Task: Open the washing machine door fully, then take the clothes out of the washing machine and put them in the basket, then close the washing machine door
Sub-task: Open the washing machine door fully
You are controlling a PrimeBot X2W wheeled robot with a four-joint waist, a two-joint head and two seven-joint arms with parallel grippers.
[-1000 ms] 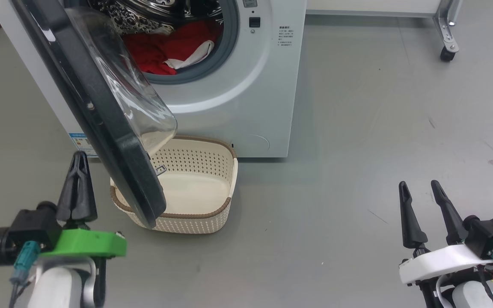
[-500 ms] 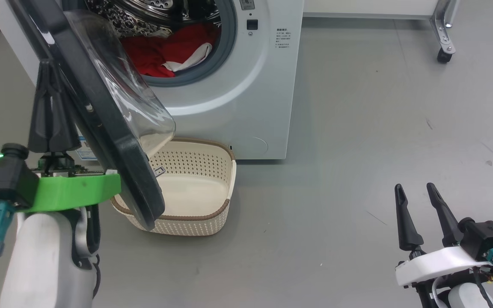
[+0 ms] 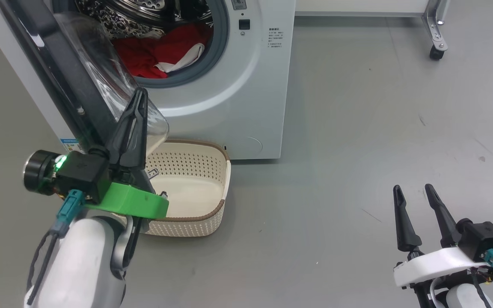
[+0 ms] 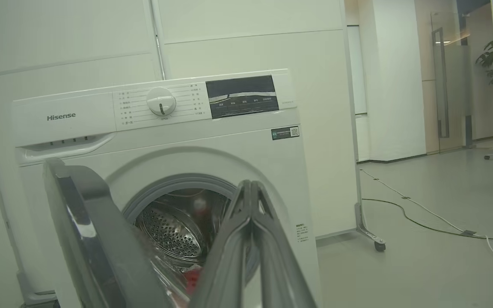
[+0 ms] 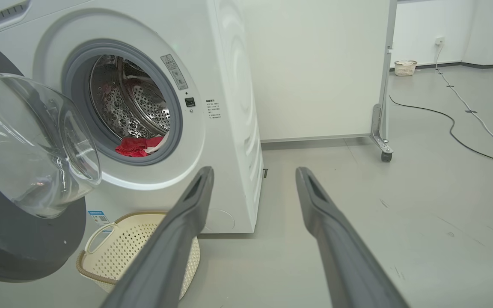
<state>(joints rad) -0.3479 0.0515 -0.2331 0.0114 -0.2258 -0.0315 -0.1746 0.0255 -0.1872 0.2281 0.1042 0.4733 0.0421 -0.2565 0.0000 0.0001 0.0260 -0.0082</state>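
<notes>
Left gripper (image 3: pixel 140 96) has swung from the outer left side of the door (image 3: pixel 47 55) round to its inner face. Fingers are pressed together and hold nothing. Tips sit at the glass bulge, can't tell if touching. Door is only part open and overhangs the left end of the basket (image 3: pixel 186 226). Looks set up to shove the door wider, so step one isn't done. Red clothes (image 3: pixel 144 55) lie in the washing machine (image 3: pixel 246 94) drum, untouched. Right gripper (image 3: pixel 412 190) is parked near right, fingers apart, empty.
</notes>
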